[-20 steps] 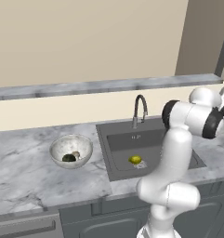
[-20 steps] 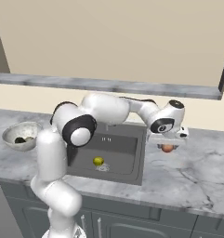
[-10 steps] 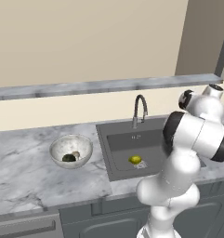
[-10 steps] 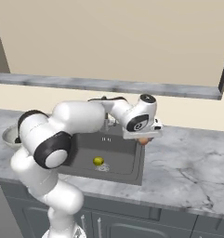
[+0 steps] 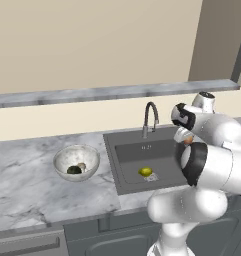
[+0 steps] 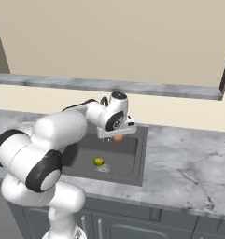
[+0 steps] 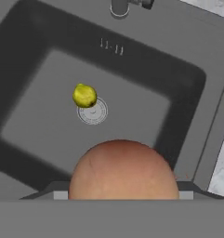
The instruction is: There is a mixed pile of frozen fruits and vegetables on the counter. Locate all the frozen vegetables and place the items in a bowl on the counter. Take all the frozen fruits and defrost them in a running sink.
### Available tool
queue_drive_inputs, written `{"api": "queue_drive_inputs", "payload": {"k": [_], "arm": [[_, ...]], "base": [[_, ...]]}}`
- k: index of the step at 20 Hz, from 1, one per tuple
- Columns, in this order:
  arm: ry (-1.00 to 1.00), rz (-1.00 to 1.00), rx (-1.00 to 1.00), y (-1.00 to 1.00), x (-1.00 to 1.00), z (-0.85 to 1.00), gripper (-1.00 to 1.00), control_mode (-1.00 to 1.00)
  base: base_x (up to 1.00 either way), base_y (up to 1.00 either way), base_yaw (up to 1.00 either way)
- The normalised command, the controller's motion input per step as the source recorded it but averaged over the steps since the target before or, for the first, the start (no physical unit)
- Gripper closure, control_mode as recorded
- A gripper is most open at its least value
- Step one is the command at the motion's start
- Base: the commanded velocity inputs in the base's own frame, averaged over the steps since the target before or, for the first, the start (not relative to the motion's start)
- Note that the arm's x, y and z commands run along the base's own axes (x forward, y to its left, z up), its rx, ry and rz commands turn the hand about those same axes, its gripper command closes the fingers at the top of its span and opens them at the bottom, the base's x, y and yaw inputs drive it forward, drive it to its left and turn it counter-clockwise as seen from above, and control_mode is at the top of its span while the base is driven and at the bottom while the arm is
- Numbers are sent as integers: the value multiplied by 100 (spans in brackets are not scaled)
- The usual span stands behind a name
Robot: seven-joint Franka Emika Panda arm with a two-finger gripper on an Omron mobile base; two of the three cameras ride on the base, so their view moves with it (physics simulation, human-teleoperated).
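Observation:
My gripper (image 6: 117,136) is shut on a reddish-orange round fruit (image 7: 122,169) and hangs over the right part of the dark sink (image 5: 123,150). In the hand view the fruit covers my fingertips. A yellow-green lemon-like fruit (image 7: 84,95) lies on the basin floor beside the round drain (image 7: 93,112), also seen as the lemon (image 5: 145,171) from the left base. The speckled bowl (image 5: 62,156) stands on the counter (image 5: 27,175) left of the sink. It holds a dark green lump (image 5: 73,170) and a tan mushroom-like piece (image 5: 82,166).
The curved faucet (image 5: 150,117) rises at the back edge of the sink. Marble counter (image 6: 188,158) stretches to the right of the basin. A grey ledge (image 6: 109,85) runs along the wall above. Dark cabinets sit below the counter.
The arm has swung from over the counter right of the sink to above the basin, carrying the reddish fruit with it. The lemon-like fruit and the bowl have stayed put.

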Motion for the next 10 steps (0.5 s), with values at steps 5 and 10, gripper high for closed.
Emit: {"api": "queue_drive_inputs", "payload": {"k": [5,10], "arm": [[5,6,-2,55,7,-57,100,-100],[2,0,1,1,34,-59,100,-100]], "base": [[0,0,0],[0,0,0]]}}
